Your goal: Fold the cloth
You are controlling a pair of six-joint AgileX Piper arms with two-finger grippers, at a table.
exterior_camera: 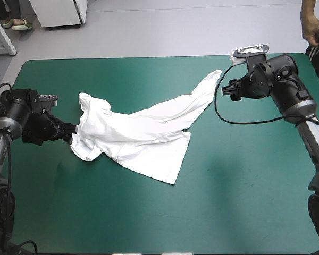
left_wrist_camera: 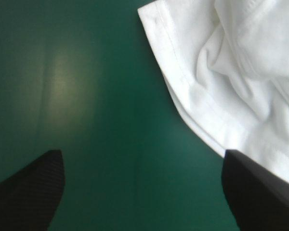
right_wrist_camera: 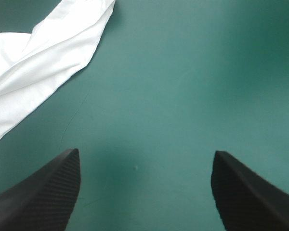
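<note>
Teal-green bench cover [exterior_camera: 244, 212], white T-shirt [exterior_camera: 143, 130] lying crumpled and partly spread across the middle, left gripper [exterior_camera: 69, 130] spread wide at the shirt's left edge, right gripper [exterior_camera: 229, 87] likewise parted, over bare cover just beside the far right tip.

Crumpled short-sleeved fabric T-shirt [exterior_camera: 143, 133]: plain white thru-out, hem stitching white too. Flat table cover [exterior_camera: 244, 191]: solid teal-green, pale sheen patch in left wrist view. Broad curved fingers [right_wrist_camera: 43, 192] of left gripper [left_wrist_camera: 142, 150] & right gripper [right_wrist_camera: 146, 150]: black, fine dotted weave on right ones.

One T-shirt [exterior_camera: 149, 127], two grippers [exterior_camera: 70, 130] [exterior_camera: 227, 88]
</note>
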